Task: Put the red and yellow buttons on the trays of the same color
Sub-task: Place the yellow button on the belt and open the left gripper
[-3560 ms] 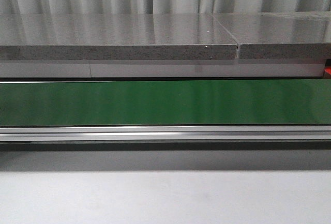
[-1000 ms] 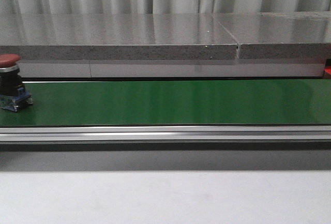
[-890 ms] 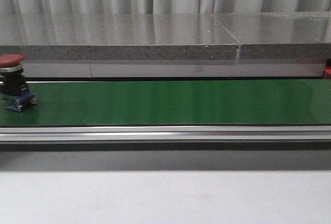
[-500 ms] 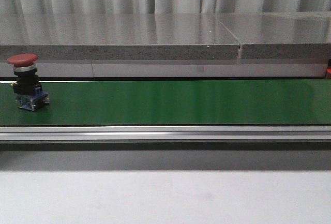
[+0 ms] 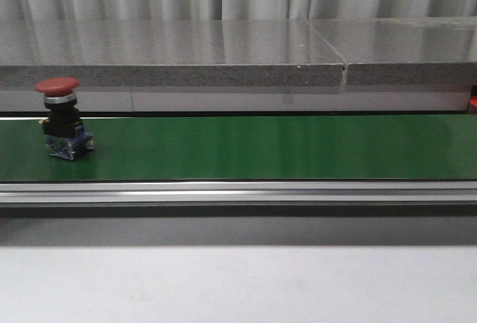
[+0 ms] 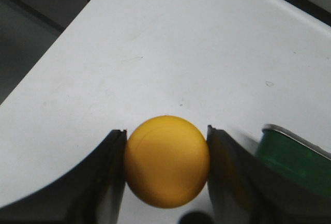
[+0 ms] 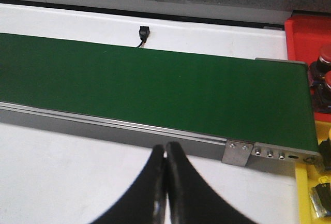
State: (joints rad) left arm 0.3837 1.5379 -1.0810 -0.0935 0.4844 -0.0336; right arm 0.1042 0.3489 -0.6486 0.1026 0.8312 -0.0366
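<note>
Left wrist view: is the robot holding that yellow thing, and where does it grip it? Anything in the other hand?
The left gripper clamps the yellow button by the two opposite sides of its domed cap. The right gripper is shut and holds nothing.

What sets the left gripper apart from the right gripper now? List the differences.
The left gripper is shut on a yellow round-capped button, its black fingers pressed against both sides; the right gripper holds nothing. The left fingers stand apart around the cap; the right fingers are closed tip to tip. Both hang over the white tabletop beside the green conveyor belt.
</note>
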